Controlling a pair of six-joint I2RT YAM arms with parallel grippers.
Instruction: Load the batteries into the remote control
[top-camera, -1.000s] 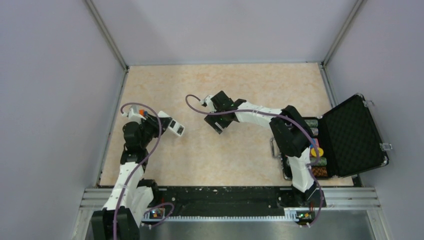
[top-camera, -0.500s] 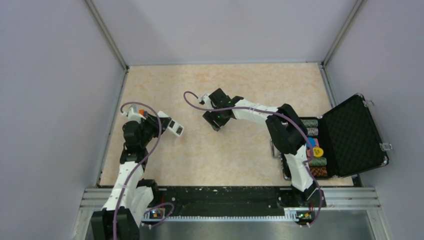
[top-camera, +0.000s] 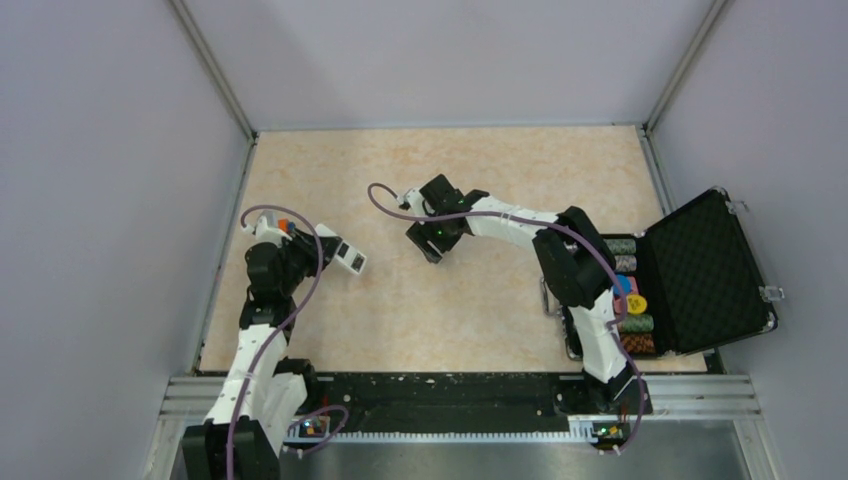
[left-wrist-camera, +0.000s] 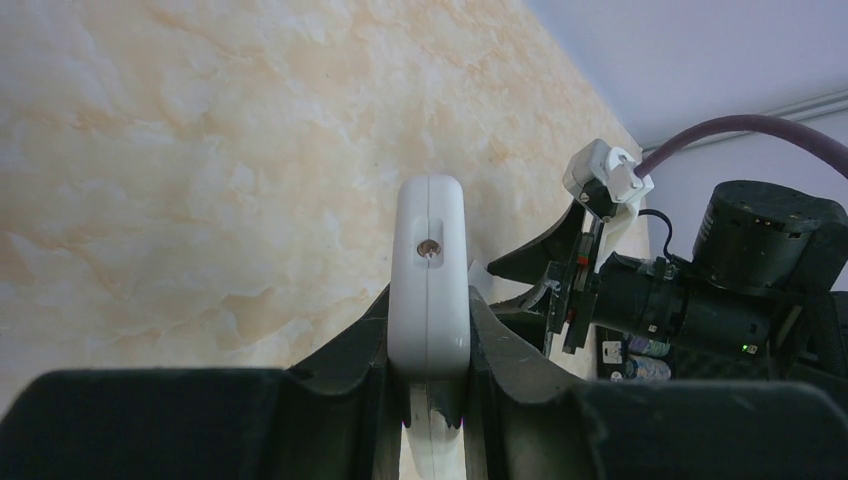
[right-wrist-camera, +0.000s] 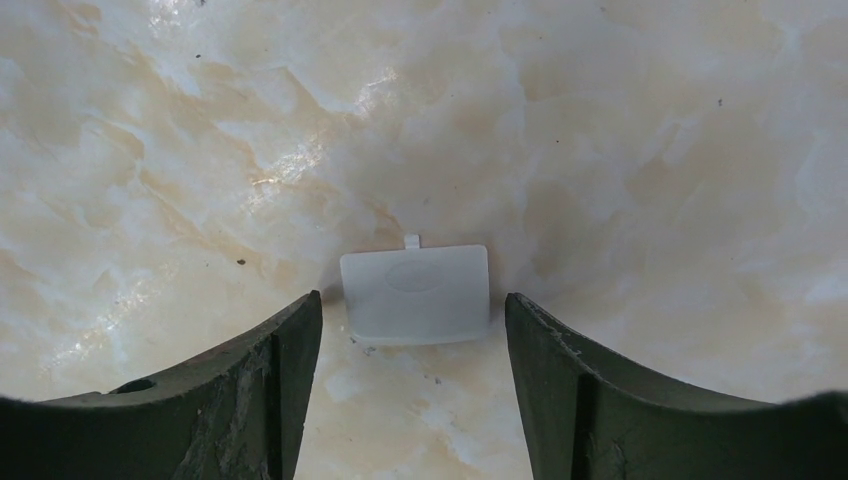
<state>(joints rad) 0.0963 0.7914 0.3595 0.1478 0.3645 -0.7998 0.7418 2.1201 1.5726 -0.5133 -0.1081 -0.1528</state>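
Observation:
My left gripper (top-camera: 334, 251) is shut on the remote control (top-camera: 352, 260), a slim white bar held above the table at the left. In the left wrist view the remote (left-wrist-camera: 430, 262) stands end-on between the fingers, with a small hole in its end. My right gripper (top-camera: 431, 246) is open and hangs low over the table's middle. In the right wrist view a small white plastic cover (right-wrist-camera: 415, 293) lies flat on the table between the open fingers (right-wrist-camera: 290, 350), touching neither. No batteries are in view.
An open black case (top-camera: 706, 268) stands at the right edge, with striped poker-chip rolls (top-camera: 622, 246) in its tray. Grey walls close in the table on three sides. My right arm (left-wrist-camera: 720, 290) shows in the left wrist view.
My right gripper shifted slightly left and away a second ago and has since held still. The left arm and the remote have not moved.

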